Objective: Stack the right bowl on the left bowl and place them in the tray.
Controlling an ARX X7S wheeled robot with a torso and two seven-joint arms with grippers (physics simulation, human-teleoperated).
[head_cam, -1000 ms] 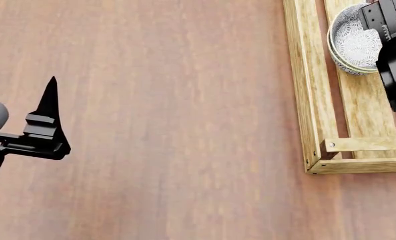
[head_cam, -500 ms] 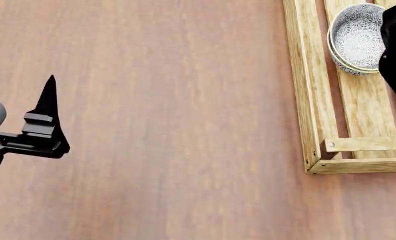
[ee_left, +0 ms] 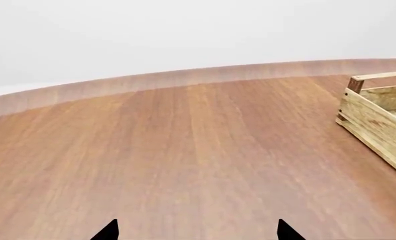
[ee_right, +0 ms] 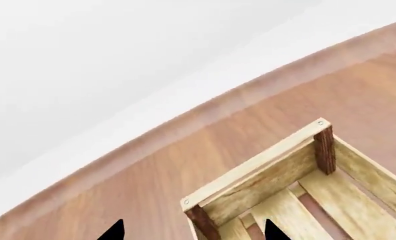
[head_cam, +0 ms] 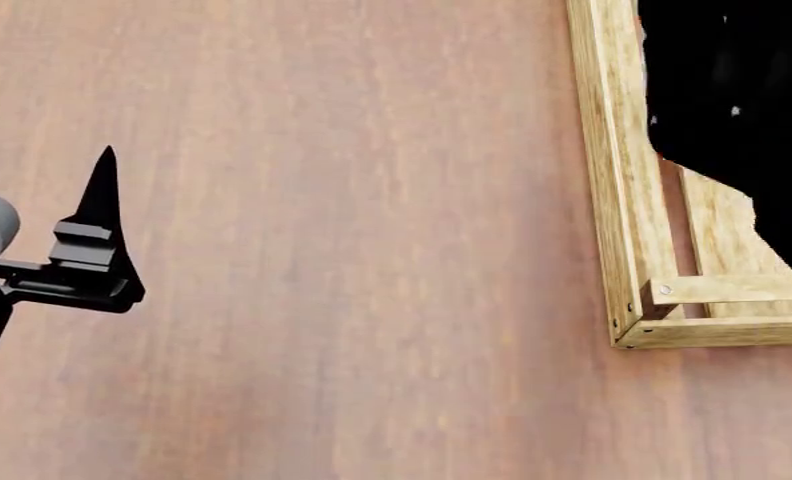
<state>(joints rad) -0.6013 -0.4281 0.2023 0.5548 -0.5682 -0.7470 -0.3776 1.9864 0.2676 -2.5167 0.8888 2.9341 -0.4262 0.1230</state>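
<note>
Overhead, the head view shows the left gripper (head_cam: 99,235) hovering over bare bench (head_cam: 343,240), well apart from the tray (head_cam: 616,200); only one dark pointed finger shows from this angle, so its spread cannot be judged here. The tray lies along the right edge, its near corner post and slats visible, but a large black mass of the right arm (head_cam: 736,90) covers most of its inside (no bowl can be seen).

From the left wrist view, two dark fingertips (ee_left: 106,232) sit at the picture's lower edge with a wide gap between them, nothing held; the tray's end (ee_left: 378,117) stands off to one side on the wood.

From the right wrist view, the right gripper (ee_right: 192,232) shows two tips likewise parted and holding nothing, above one end of the tray (ee_right: 265,175), whose dark corner posts and light slats are plain.
</note>
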